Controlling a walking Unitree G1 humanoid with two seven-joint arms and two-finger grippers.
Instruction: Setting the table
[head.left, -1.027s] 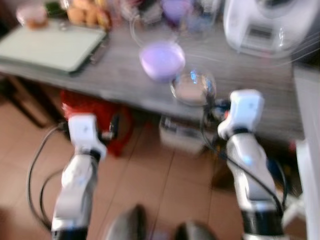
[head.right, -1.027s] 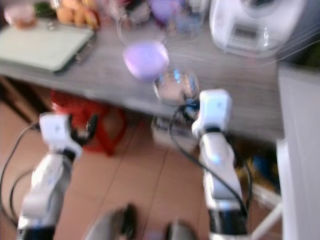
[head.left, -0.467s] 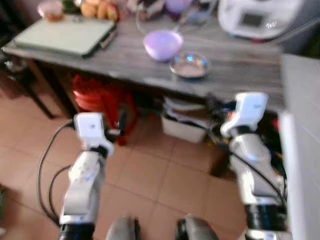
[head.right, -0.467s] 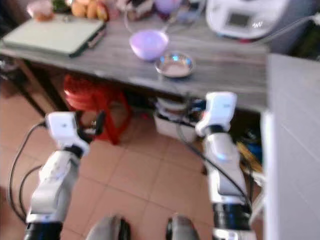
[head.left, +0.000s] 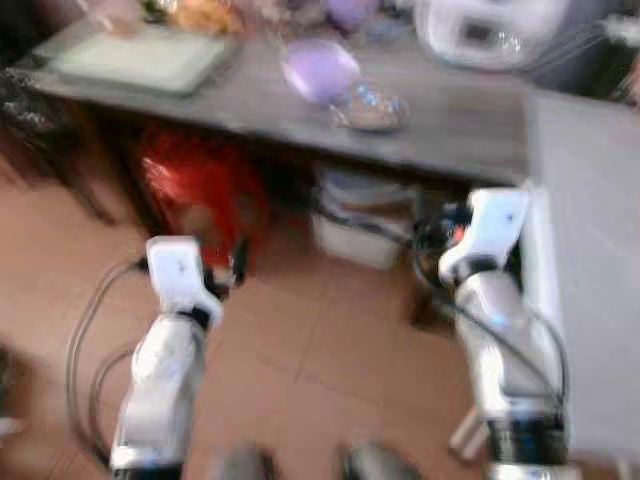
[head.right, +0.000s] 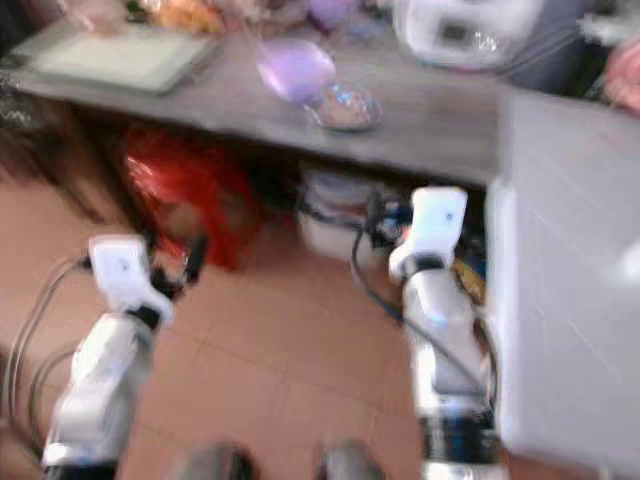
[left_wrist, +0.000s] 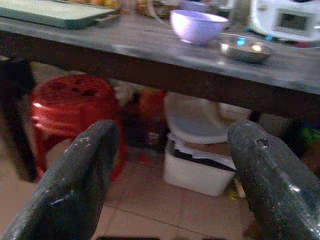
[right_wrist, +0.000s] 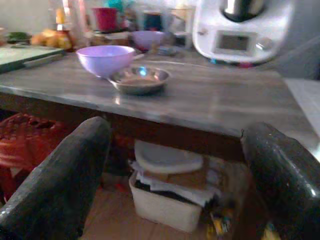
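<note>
A lilac bowl (head.left: 320, 68) and a shallow steel bowl (head.left: 372, 105) sit side by side on the grey wooden table (head.left: 455, 140) ahead of me. Both show again in the wrist views, the lilac bowl (right_wrist: 105, 59) just behind the steel bowl (right_wrist: 139, 79). My left gripper (left_wrist: 172, 135) is held out low in front of the table's edge, open and empty. My right gripper (right_wrist: 177, 135) is also open and empty, in front of the table's edge and short of the bowls. Both grippers are well apart from the bowls.
A green board (head.left: 140, 58) lies at the table's left end with fruit (right_wrist: 50, 39) behind it. A white kitchen machine (right_wrist: 240, 30) stands at the back right. Under the table are a red stool (left_wrist: 70, 105) and a white box (left_wrist: 197, 170). A white counter (head.left: 590, 250) rises at my right.
The whole view has shifted and blurred: the table sits farther up and away, and the white counter at my right fills more of the picture. Both arms keep their pose, grippers open.
</note>
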